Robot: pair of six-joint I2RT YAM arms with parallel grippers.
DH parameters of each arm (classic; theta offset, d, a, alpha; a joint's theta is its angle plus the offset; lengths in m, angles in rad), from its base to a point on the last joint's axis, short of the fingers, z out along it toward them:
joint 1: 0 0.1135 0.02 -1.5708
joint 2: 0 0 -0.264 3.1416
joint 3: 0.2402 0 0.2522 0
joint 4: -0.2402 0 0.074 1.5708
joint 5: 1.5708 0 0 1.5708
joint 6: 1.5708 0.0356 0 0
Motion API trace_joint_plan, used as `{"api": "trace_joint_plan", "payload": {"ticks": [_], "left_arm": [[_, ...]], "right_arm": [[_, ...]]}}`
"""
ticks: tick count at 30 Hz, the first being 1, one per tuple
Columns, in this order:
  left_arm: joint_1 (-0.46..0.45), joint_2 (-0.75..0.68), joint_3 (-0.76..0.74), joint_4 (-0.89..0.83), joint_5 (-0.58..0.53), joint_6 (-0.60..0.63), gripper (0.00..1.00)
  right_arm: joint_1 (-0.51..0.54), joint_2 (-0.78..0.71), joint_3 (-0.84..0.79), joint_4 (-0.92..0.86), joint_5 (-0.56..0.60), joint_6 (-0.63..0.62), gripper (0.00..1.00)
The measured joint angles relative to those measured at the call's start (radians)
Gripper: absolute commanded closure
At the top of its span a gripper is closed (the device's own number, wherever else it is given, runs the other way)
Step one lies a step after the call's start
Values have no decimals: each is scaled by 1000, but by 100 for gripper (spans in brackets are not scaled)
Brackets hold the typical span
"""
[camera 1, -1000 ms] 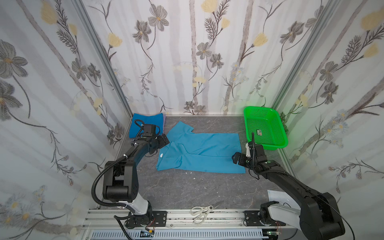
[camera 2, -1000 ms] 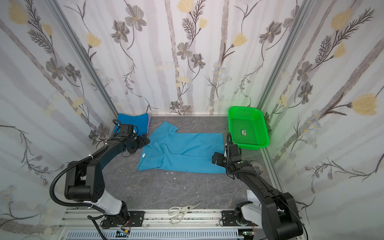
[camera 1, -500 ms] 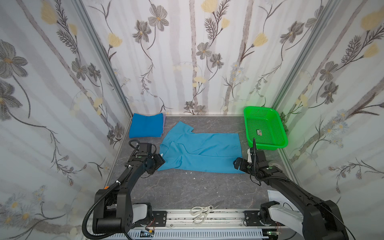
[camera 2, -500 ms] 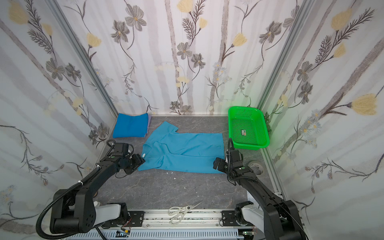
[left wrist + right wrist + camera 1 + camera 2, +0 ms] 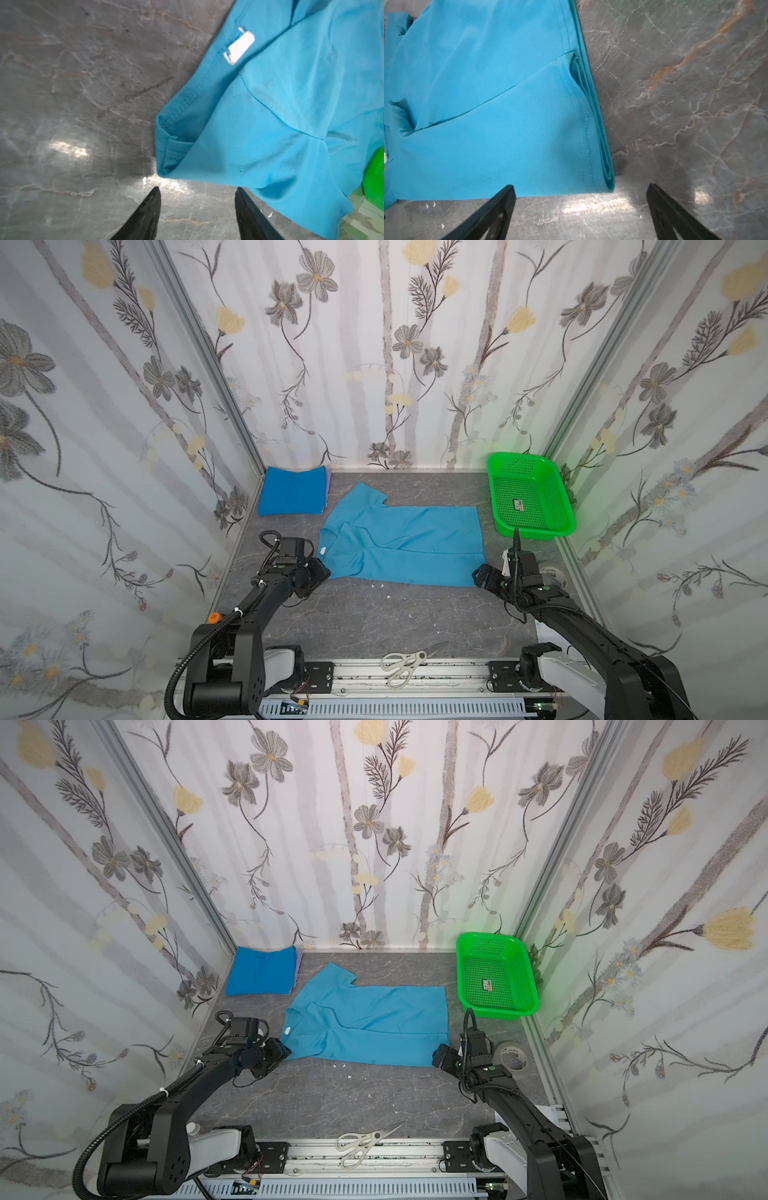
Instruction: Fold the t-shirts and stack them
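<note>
Since a second back my left arm had swung off the far-left folded stack [image 5: 293, 491] down to the near-left corner of the light blue t-shirt [image 5: 407, 543]. My right arm had slid a bit nearer along the hem.

Everything sat on the counter [image 5: 374, 622]. Mid-counter the light blue t-shirt lay flat, long axis running left to right. Neck end at left, hem at right, near long edge already turned over onto itself. That folded stack, royal blue on top with a lilac edge showing, sat in the far-left corner, apart from the spread shirt. Far right stood the green basket [image 5: 536, 531], near the hem end, not part of this.

At the near-left corner the left pincer [image 5: 197, 189] was roughly half open, narrower than before. Nothing but bare counter lay between its fingers. The shirt corner lay just ahead of the tips, not touching. At the other end the right pincer [image 5: 580, 186] was spread wide and empty, the near-right hem corner just ahead, inside the span of its fingers.

So each arm was nearer its own end of the near edge, shirt stretched between the two. I judged the next move to be a pinch on both near corners, then a fold away toward the far wall. Smallest, the white neck label [image 5: 241, 46] sat further along the collar, clear of the tips.
</note>
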Motion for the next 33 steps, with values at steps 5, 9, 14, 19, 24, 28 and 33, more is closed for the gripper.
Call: {"api": "trace_joint_plan", "payload": {"ticks": [5, 9, 14, 19, 24, 28, 33], "left_arm": [[2, -90, -48, 2, -98, -64, 61], [10, -88, -68, 31, -120, -91, 63], [10, -49, -95, 95, -119, -110, 63], [11, -25, -100, 141, -136, -115, 65], [17, 27, -95, 199, -145, -114, 76], [19, 49, -93, 236, -145, -115, 83], [19, 47, -99, 240, -153, -113, 100]], "right_arm": [[-9, 5, 1, 3, -4, 0, 1], [-22, 13, 0, 7, -12, 3, 1], [-45, 17, -1, 10, -27, 3, 2], [-52, 17, -1, 14, -32, 2, 2], [-54, 23, -1, 18, -46, -1, 2], [-54, 37, -3, 26, -50, -2, 6], [-55, 80, -5, 57, -54, -12, 20]]}}
